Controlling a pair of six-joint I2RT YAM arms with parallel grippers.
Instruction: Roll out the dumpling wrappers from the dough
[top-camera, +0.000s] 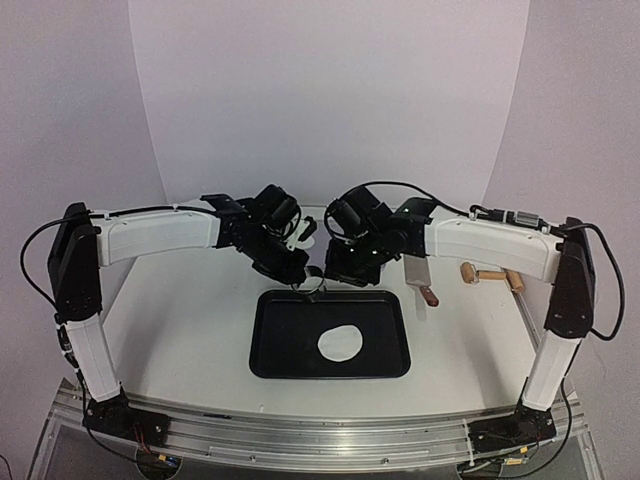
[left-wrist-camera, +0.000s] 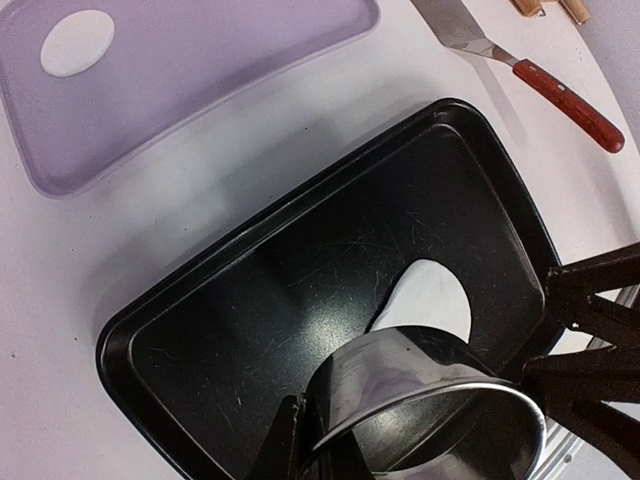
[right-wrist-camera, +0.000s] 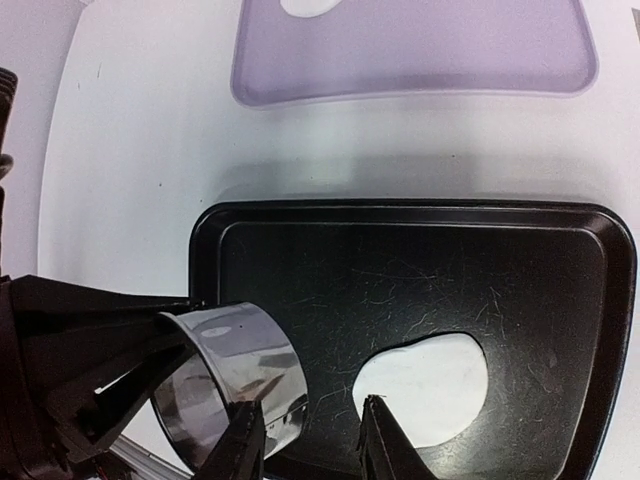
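The dough (right-wrist-camera: 425, 390) lay as a flattened, slightly oval patch in the black tray (right-wrist-camera: 400, 210), right of its middle and toward the near edge. Its longer axis ran roughly along the tray's long side. The metal ring (right-wrist-camera: 235, 370) hung raised above the tray, so the dough lay below it and off to the right. The right gripper (right-wrist-camera: 312, 432) looked the nearer, with the patch just ahead of its fingertips.

The left gripper (top-camera: 300, 278) was pinched tight on the ring's wall. The right gripper's fingers stood partly spread with nothing between them. One was just beside the ring, but whether it touched I could not tell.

One round wrapper (left-wrist-camera: 77, 42) sat in a corner of the purple tray (left-wrist-camera: 250, 60), beyond the black tray's far edge.
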